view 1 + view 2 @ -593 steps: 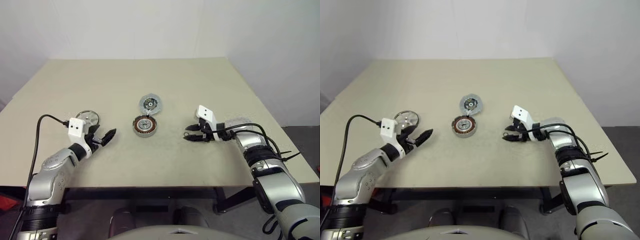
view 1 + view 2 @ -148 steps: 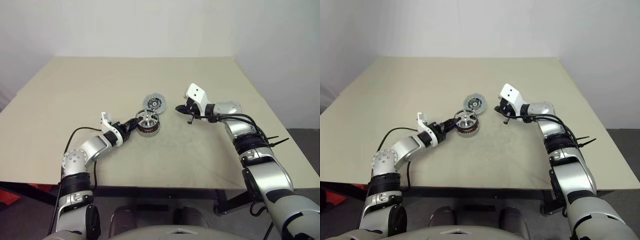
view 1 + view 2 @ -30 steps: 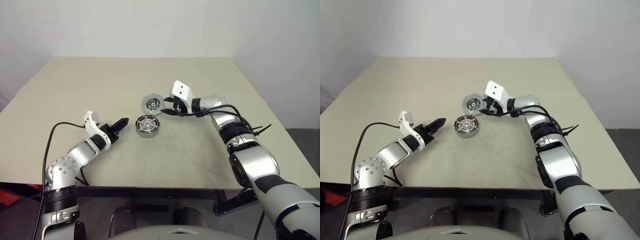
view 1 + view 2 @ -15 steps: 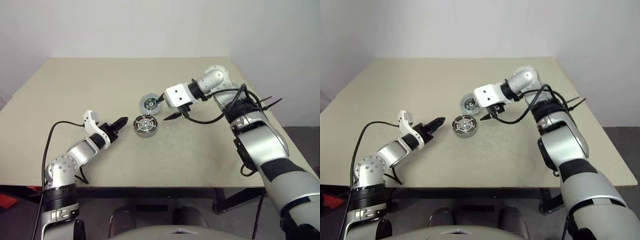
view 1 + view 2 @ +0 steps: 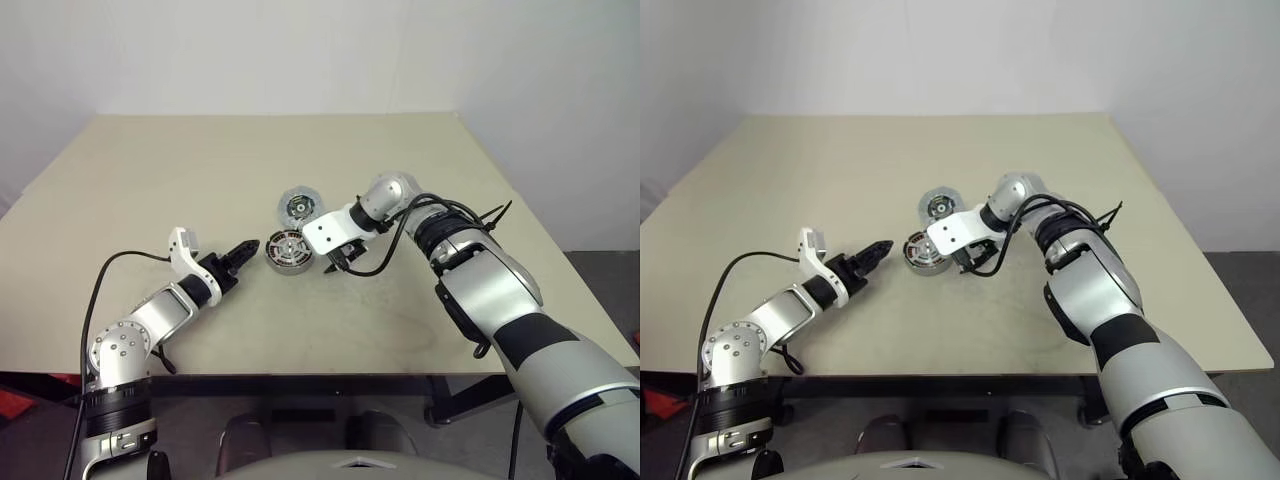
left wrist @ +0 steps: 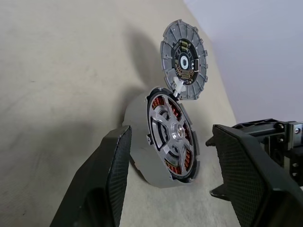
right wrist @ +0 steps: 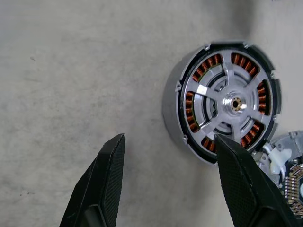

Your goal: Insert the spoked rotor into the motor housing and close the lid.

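We observe the motor housing [image 5: 291, 251] resting flat near the centre of the beige worktop [image 5: 180, 170], with the spoked rotor [image 7: 230, 104] seated inside it; copper windings show between the spokes around the bright central hub. The lid [image 5: 300, 206] lies on the worktop directly behind the housing, toward the far edge, its dark inner face with small coloured components turned upward. In the left wrist view the lid's rim meets the housing's rim at a small white piece, and we cannot tell whether the two are joined there. The left tool [image 5: 243, 250] sits low over the worktop just beside the housing on the side toward the left edge, pointing at it; its black fingers [image 6: 111, 179] are spread apart, released, grasping nothing. The right tool [image 5: 333, 263] hangs just beside the housing on the side toward the right edge, angled downward; its fingers [image 7: 104, 182] are likewise spread and released, with bare worktop and the housing's rim between them. Neither tool touches the housing, the rotor or the lid.
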Robot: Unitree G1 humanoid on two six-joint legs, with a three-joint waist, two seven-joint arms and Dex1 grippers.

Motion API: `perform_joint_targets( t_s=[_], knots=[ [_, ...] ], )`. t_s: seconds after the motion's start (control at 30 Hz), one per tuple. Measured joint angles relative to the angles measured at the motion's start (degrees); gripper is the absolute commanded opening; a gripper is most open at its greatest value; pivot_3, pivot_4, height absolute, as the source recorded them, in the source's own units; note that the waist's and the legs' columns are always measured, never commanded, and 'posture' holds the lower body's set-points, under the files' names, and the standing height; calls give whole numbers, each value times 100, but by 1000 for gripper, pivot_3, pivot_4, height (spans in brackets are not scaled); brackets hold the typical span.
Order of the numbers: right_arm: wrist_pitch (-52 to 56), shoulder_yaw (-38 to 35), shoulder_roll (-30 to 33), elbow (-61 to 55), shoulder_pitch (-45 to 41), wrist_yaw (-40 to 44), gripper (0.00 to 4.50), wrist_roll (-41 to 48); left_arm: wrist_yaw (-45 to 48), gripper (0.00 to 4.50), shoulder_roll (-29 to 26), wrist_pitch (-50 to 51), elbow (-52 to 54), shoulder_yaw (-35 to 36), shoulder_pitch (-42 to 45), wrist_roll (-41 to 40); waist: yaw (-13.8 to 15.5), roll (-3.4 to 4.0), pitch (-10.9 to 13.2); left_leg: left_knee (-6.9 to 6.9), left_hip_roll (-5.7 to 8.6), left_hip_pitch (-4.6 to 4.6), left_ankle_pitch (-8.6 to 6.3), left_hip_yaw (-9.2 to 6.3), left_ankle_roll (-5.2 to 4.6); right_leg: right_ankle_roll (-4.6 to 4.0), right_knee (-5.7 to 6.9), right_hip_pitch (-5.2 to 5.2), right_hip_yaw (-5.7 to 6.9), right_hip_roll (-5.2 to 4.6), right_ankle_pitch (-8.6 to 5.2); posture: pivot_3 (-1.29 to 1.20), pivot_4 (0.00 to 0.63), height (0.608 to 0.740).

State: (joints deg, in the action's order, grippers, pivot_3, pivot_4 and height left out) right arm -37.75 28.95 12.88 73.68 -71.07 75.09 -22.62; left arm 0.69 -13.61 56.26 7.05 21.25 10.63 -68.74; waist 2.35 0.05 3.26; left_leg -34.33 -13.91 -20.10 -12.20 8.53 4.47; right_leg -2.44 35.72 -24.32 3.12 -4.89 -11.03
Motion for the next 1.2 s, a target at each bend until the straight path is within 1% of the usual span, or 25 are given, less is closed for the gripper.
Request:
perform_joint_targets(
  t_s=[0.13,0.33,0.47,0.73,0.9,1.07,1.2],
  knots=[
    [-103,225,-35,59,1,-68,3353,-318,-31,2886,0,-4,11,13,1,-16,-1,1,1,0,0,-1,0,0,0,0,-1,0,0,0,0,0,0,740],
    [-299,342,-52,57,-69,-187,3353,-565,-35,2886,37,-33,10,16,2,-8,-1,1,0,0,0,1,0,0,0,-1,0,1,-1,0,0,0,0,740],
    [-287,408,-103,98,-135,-482,3353,-779,-39,2886,117,-100,10,12,-18,9,-7,2,1,-1,0,3,0,0,1,-1,4,1,-1,1,0,0,0,740],
    [-348,323,-266,133,-501,-563,3353,-810,-43,2886,152,-160,10,11,-74,36,-16,14,8,-1,-3,2,0,0,0,-4,1,1,-1,3,-2,0,0,740],
    [-485,324,-388,134,-458,-413,3353,-810,-50,2886,153,-214,8,13,-74,50,-13,15,10,-1,-2,2,0,0,0,-4,2,0,-1,2,-2,0,0,740],
    [-490,346,-393,136,-214,-460,3353,-882,-70,2886,148,-223,8,61,-94,52,-15,16,10,-1,-3,2,0,0,0,-4,3,0,-1,2,-2,0,0,740],
    [-495,343,-391,136,-190,-424,3353,-882,-78,2886,139,-223,8,94,-129,53,-17,16,10,-1,-3,2,0,0,0,-4,3,0,-1,3,-2,0,0,740]
  ],
)
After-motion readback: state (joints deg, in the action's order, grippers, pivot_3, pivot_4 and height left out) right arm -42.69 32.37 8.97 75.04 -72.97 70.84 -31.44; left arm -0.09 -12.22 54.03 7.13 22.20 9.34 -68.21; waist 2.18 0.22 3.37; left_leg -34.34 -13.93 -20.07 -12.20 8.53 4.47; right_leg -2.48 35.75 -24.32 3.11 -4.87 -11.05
